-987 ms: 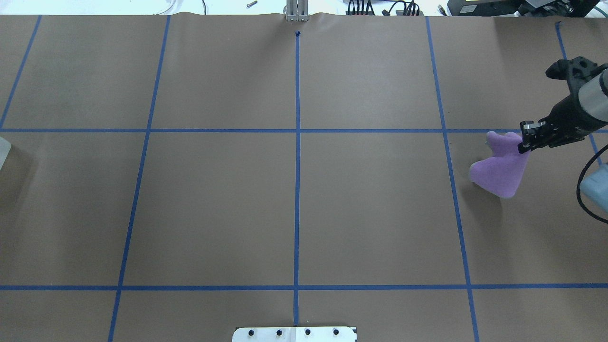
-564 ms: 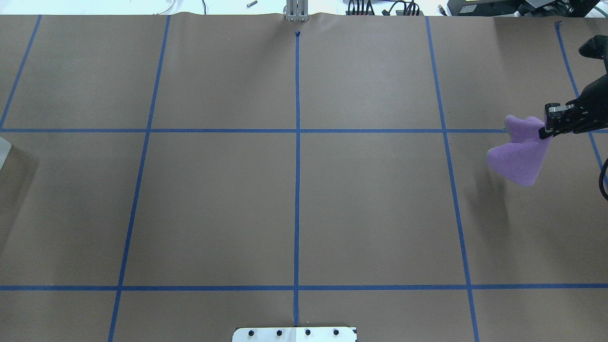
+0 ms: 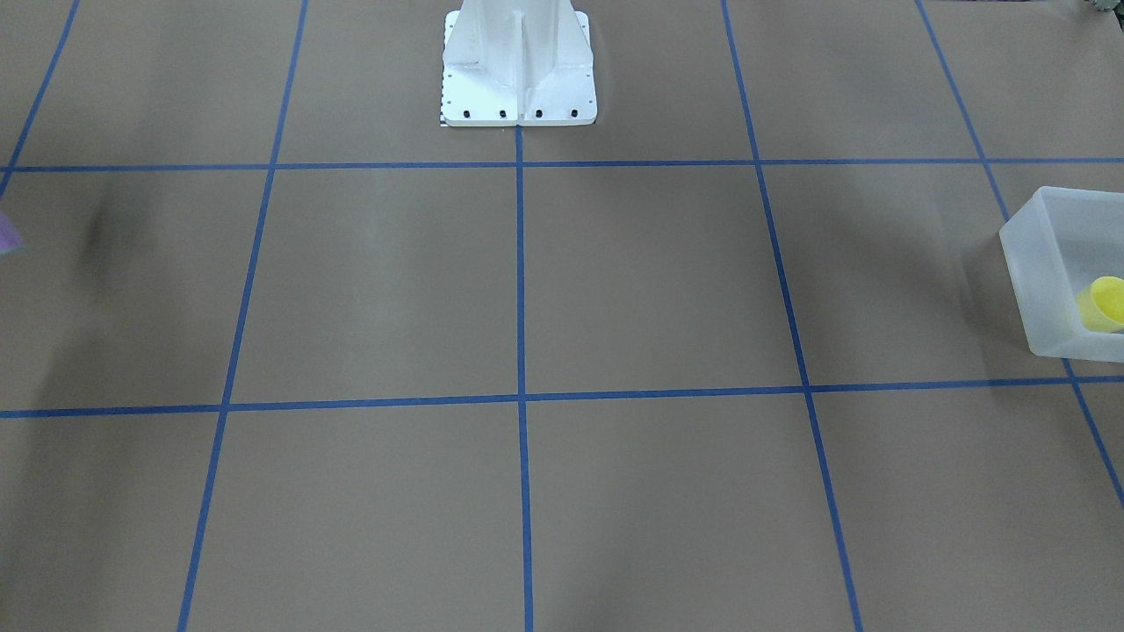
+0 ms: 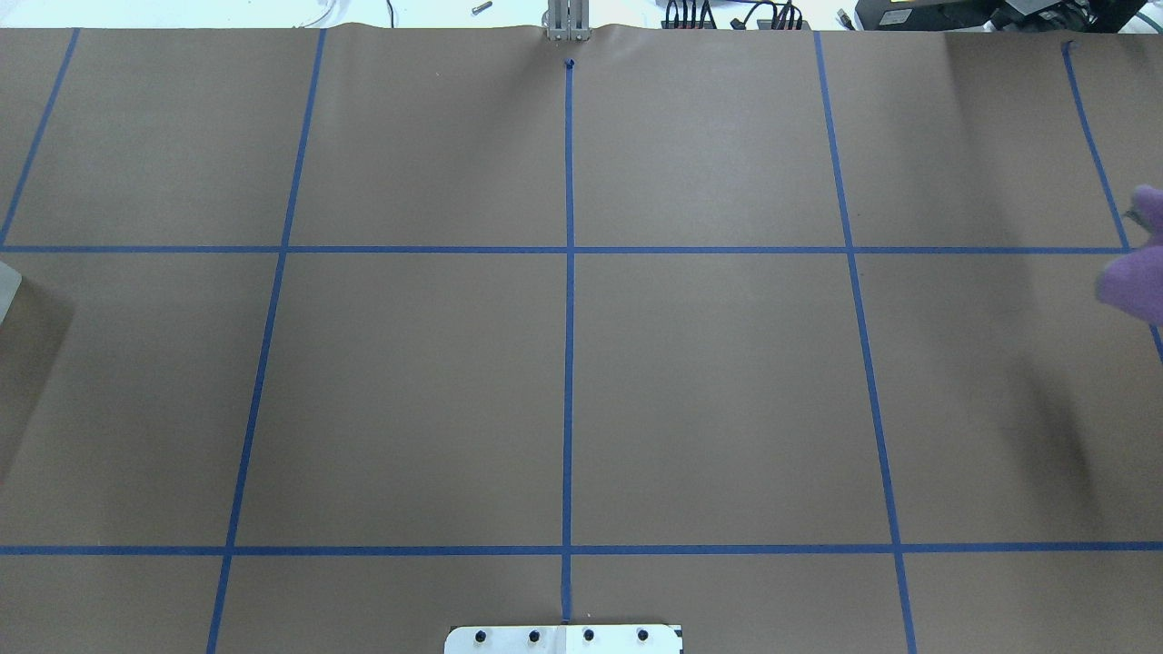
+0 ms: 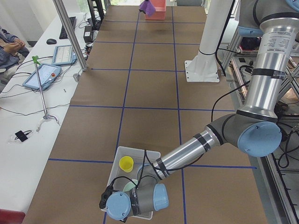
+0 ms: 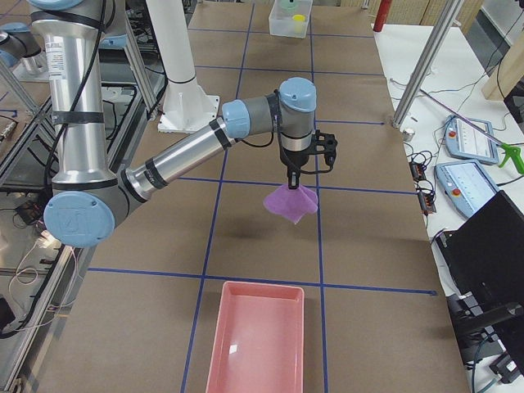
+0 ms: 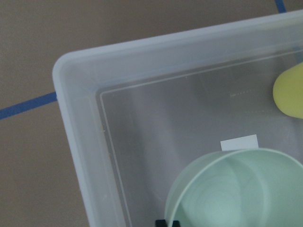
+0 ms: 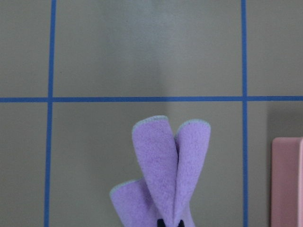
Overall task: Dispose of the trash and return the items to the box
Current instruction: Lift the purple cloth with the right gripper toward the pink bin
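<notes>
Purple cloth carried farther right, pinched by right fingers, left fingers at mint bowl in box, grip unclear

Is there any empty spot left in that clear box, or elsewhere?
In the box, the floor between its corner wall, the mint bowl and the yellow cup is bare; the bowl's side is crowded. The pink tray looks empty, and the purple cloth hangs short of it.
</notes>
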`<state>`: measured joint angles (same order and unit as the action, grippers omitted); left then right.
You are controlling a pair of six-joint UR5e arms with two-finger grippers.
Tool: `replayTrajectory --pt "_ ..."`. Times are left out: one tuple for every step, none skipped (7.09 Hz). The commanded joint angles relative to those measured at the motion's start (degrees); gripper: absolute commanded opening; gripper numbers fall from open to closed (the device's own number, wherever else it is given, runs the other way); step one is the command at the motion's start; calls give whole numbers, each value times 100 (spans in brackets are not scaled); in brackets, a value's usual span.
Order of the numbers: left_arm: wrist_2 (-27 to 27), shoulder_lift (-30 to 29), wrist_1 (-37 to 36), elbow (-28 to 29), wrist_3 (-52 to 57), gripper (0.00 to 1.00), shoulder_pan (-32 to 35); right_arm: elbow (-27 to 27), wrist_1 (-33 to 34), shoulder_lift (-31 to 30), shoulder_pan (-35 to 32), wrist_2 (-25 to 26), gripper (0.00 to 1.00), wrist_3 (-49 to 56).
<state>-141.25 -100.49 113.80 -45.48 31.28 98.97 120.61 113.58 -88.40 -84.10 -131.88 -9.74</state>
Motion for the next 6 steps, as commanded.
replayTrajectory --pt "1 -5 876 302 -847 0 -79 -569 516 -221 -937 57 0 1618" --pt "1 -5 933 294 -973 0 -167 -1035 516 -222 -1376 197 0 2285" --pt "1 -101 924 277 -1036 64 -255 -1492 481 -231 -1616 529 0 2788" --pt "-16 -250 872 207 -1280 98 -264 -2079 333 -196 -1818 662 0 3245" --pt "-69 -399 802 84 -1369 98 -264 -2546 27 -230 -1925 690 0 3285" --pt "-252 -619 201 -117 -1370 98 -273 -2891 -228 -274 -1995 742 0 3303"
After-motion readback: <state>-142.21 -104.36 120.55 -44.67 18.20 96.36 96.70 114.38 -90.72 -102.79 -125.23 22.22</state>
